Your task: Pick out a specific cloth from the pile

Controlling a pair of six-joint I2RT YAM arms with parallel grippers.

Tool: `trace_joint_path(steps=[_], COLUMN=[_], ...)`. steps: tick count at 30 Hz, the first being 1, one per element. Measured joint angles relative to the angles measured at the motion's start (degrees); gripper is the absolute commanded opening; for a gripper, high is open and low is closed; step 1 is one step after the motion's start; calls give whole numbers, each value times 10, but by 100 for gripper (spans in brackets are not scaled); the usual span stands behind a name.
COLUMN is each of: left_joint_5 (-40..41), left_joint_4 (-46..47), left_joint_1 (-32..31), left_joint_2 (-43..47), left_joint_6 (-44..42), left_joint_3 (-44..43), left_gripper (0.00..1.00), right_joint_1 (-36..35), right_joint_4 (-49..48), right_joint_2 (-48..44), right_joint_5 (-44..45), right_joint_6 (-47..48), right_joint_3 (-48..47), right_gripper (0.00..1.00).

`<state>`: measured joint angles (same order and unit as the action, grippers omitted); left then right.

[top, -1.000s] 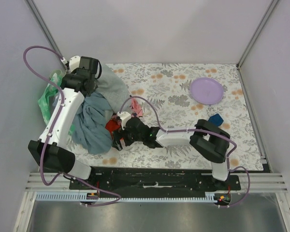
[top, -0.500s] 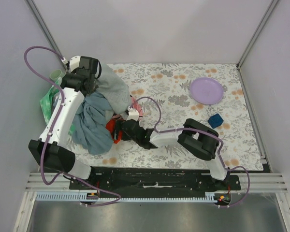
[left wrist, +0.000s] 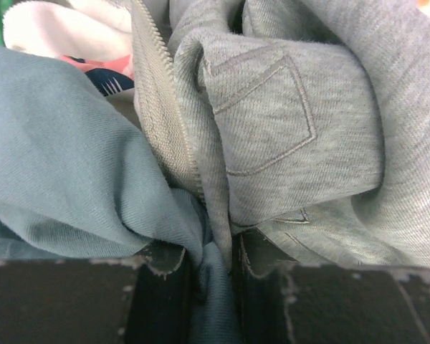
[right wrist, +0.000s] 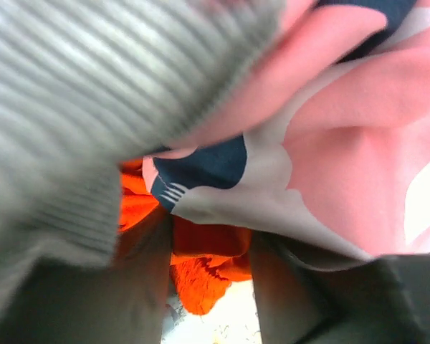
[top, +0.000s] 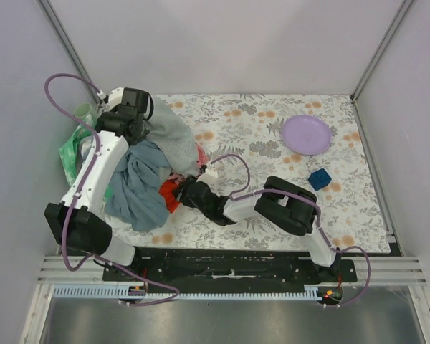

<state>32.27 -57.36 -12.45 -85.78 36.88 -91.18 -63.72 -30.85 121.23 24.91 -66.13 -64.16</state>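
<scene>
The cloth [top: 169,193], bright orange-red, pokes out from under the pile's [top: 140,188] near right edge. My right gripper [top: 181,190] reaches in beneath the pile. In the right wrist view the cloth [right wrist: 208,266] is bunched between the right gripper's [right wrist: 211,287] fingers and touches both, under a pink-patterned piece [right wrist: 344,143] and a ribbed grey hem [right wrist: 72,107]. My left gripper [top: 137,127] is at the top of the pile. In its wrist view the left gripper [left wrist: 213,269] is shut on a fold of blue-grey cloth [left wrist: 64,165] and light grey cloth [left wrist: 301,122].
A mint green cloth [top: 70,152] and a green cup [top: 82,110] sit at the pile's far left by the wall. A purple plate [top: 307,134] lies at the back right, and a small blue block [top: 318,178] sits near the right arm's elbow.
The right gripper has moved slightly back to the right and its jaws have narrowed onto the orange-red cloth. The left gripper has stayed shut, with the grey cloths held a little higher.
</scene>
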Motion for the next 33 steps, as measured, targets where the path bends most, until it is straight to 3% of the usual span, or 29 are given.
trace_joint_path(steps=[2,9,13,17,22,26,31,33], left_joint_5=[-6,-14,-23,-33,-36,-41,-57,-68], left_joint_4=[11,37,66,89,103,110,109,108], left_joint_1=[0,0,0,0,0,0,1,2], left_joint_2=[0,0,-6,-52,-122,-149,-135,-121], left_joint_6=[0,1,7,11,15,16,15,15], left_joint_3=[20,54,83,105,122,123,122,122], left_gripper=[2,2,6,11,32,41,53,67], right_joint_1=[1,1,0,0,-1,-1,-1,-1], right_joint_4=[-6,-61,-41,32,149,249,324,336], right_joint_2=[11,-19,-173,-347,-554,-699,-770,-782], right_joint_5=[-1,-61,-104,-121,-102,-19,96,127], right_joint_6=[4,83,177,271,381,480,590,633], right_joint_3=[-4,52,136,147,146,120,47,17], right_gripper=[0,0,0,0,0,0,0,0])
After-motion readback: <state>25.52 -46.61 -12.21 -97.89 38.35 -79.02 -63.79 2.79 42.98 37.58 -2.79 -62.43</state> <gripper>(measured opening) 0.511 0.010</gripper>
